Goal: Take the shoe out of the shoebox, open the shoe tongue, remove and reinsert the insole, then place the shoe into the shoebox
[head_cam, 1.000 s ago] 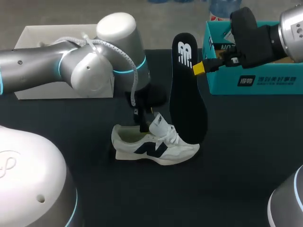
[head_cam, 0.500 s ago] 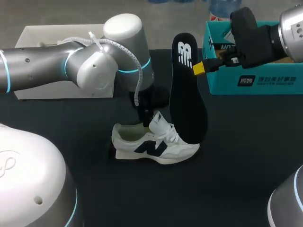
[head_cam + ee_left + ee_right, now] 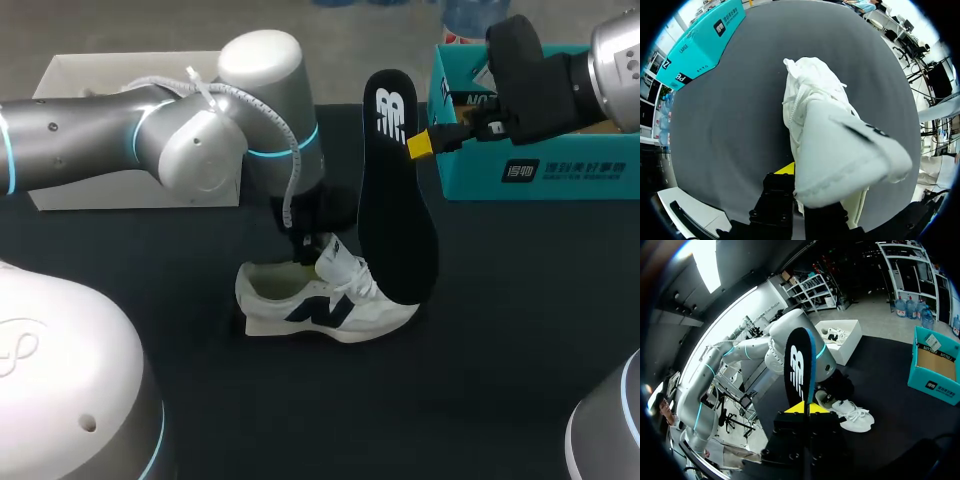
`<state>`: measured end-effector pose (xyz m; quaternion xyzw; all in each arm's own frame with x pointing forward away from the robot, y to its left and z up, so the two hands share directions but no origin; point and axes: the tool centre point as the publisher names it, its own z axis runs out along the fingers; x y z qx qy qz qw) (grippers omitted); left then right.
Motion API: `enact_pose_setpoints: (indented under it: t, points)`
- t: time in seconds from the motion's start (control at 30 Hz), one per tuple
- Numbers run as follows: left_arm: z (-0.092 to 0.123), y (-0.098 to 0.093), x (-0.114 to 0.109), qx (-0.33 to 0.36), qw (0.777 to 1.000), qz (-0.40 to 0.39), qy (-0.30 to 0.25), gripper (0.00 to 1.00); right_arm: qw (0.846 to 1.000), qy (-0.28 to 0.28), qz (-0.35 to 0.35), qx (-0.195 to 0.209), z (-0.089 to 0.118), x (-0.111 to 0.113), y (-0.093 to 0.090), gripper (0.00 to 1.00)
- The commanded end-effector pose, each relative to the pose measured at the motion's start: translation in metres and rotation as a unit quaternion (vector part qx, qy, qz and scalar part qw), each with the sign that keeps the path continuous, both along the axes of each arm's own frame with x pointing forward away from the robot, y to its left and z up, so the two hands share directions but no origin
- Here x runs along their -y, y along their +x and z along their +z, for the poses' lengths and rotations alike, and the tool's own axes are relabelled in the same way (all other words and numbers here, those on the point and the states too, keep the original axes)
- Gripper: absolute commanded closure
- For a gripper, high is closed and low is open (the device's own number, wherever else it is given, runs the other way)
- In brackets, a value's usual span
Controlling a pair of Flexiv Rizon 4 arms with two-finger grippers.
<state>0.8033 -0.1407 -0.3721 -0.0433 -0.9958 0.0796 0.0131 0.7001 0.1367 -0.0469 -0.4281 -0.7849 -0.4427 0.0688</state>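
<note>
Right gripper (image 3: 424, 144) clamping upright insole (image 3: 396, 225), left gripper (image 3: 307, 248) pinching shoe (image 3: 345, 314), teal shoebox (image 3: 560, 172) behind, white box (image 3: 100, 72) beside.

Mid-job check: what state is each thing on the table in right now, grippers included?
Shoe: resting on its sole on the table, gripped at its opening.
Insole: out of the shoe, held upright.
Left gripper: shut on the shoe.
Right gripper: shut on the insole.
Teal shoebox: open, no shoe inside.
White box: open, one shoe inside.
</note>
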Motion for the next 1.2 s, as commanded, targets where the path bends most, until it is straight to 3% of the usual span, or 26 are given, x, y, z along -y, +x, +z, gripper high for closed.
enact_pose_setpoints:
  t: [0.03, 0.17, 0.2, 0.23, 0.27, 0.33, 0.5, 0.53, 0.57, 0.63, 1.2]
  points:
    - [0.009, 0.002, -0.007, -0.018, 0.999, -0.043, -0.006, 1.00, 1.000, 0.000, 0.000, -0.001, -0.001, -0.002, 0.001, 1.00]
    - [0.022, 0.007, -0.011, -0.050, 0.985, -0.164, 0.010, 1.00, 1.000, 0.000, 0.000, -0.001, -0.001, -0.002, 0.001, 1.00]
    - [0.026, 0.008, -0.012, -0.070, 0.972, -0.219, 0.040, 1.00, 1.000, 0.000, 0.000, -0.001, -0.001, -0.002, 0.001, 1.00]
    - [0.029, 0.009, -0.014, -0.085, 0.963, -0.253, 0.030, 1.00, 1.000, 0.000, 0.000, -0.001, -0.001, -0.002, 0.001, 1.00]
    - [0.031, 0.009, -0.015, -0.085, 0.953, -0.284, 0.066, 1.00, 1.000, 0.000, 0.000, -0.001, -0.001, -0.002, 0.001, 1.00]
    - [0.035, 0.012, -0.017, -0.116, 0.933, -0.335, 0.061, 1.00, 1.000, 0.000, 0.000, -0.001, -0.001, -0.002, 0.001, 1.00]
    - [0.040, 0.012, -0.016, -0.139, 0.878, -0.454, 0.062, 1.00, 1.000, 0.000, 0.000, -0.001, -0.001, -0.002, 0.001, 1.00]
    - [0.043, 0.012, -0.016, -0.149, 0.851, -0.501, 0.050, 1.00, 1.000, 0.000, 0.000, -0.001, -0.001, -0.002, 0.001, 1.00]
    - [0.045, 0.011, -0.017, -0.152, 0.844, -0.512, 0.045, 1.00, 1.000, 0.000, 0.000, -0.001, -0.001, -0.002, 0.001, 1.00]
    - [0.047, 0.009, -0.017, -0.156, 0.807, -0.568, 0.023, 1.00, 1.000, 0.000, 0.000, -0.001, -0.001, -0.002, 0.001, 1.00]
    - [0.048, 0.011, -0.012, -0.141, 0.803, -0.580, 0.009, 1.00, 1.000, 0.000, 0.000, -0.001, -0.001, -0.002, 0.001, 1.00]
